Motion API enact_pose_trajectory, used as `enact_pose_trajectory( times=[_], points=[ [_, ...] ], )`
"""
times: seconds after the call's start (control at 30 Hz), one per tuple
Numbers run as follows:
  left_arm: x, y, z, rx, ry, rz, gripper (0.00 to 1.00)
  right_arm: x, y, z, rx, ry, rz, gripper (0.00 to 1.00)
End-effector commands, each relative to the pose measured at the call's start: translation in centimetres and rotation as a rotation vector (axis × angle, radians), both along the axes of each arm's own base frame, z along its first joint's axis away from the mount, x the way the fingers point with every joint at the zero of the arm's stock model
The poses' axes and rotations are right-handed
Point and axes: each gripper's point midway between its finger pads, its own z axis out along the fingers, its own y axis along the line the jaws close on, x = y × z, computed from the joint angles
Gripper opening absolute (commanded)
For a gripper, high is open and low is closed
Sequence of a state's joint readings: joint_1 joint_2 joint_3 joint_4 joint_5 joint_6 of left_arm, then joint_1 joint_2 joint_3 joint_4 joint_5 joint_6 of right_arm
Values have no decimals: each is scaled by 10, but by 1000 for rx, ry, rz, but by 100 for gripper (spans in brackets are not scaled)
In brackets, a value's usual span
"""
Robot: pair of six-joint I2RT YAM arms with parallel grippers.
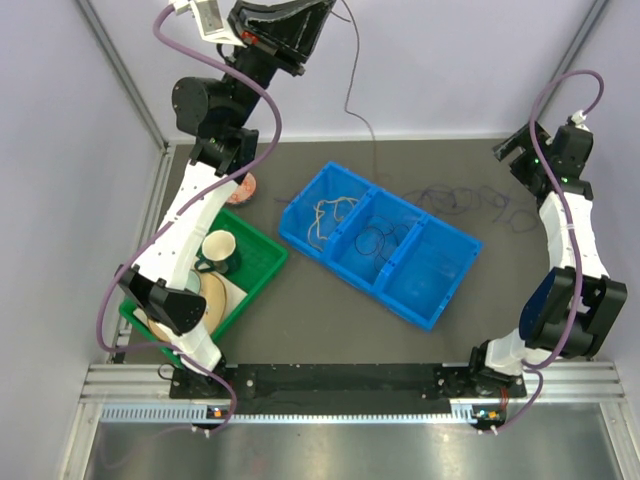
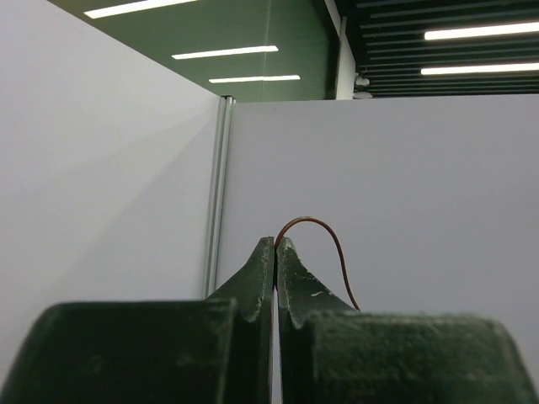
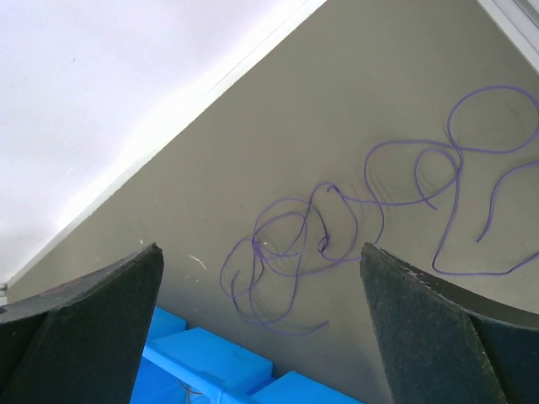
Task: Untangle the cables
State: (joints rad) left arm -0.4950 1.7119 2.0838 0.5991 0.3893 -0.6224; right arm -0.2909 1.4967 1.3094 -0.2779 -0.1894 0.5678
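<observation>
My left gripper (image 1: 300,45) is raised high at the back and shut on a thin brown cable (image 1: 348,95). The cable hangs down behind the blue three-compartment bin (image 1: 352,280). In the left wrist view the closed tips (image 2: 275,244) pinch the cable, which loops (image 2: 324,236) out to the right. A pale cable (image 1: 330,212) lies in the bin's left compartment and a dark one (image 1: 375,240) in the middle. My right gripper (image 1: 515,152) is open and empty above a tangled purple cable (image 1: 470,200) on the table. The right wrist view shows that purple cable (image 3: 337,227) between the spread jaws (image 3: 261,248).
A green tray (image 1: 260,235) at the left holds a dark mug (image 1: 218,248) and plates (image 1: 215,295). A pink object (image 1: 246,187) lies behind it. White walls close in the table at the back and sides. The bin's corner (image 3: 210,362) shows below the right gripper.
</observation>
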Motion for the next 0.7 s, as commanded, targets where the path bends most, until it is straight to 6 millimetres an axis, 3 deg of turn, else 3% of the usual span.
enact_pose_trajectory(
  times=[0.0, 0.13, 0.37, 0.67],
  points=[
    [-33, 11, 29, -48, -96, -21, 0, 3, 0, 29, -20, -72, 10, 99],
    [-30, 3, 26, -42, -88, -43, 0, 3, 0, 30, -23, -71, 8, 99],
    [-1, -15, -1, -23, -7, -46, 0, 4, 0, 28, -21, -69, 9, 99],
    [4, -21, -11, -19, 19, -72, 0, 6, 0, 25, -18, -62, 12, 99]
  ],
)
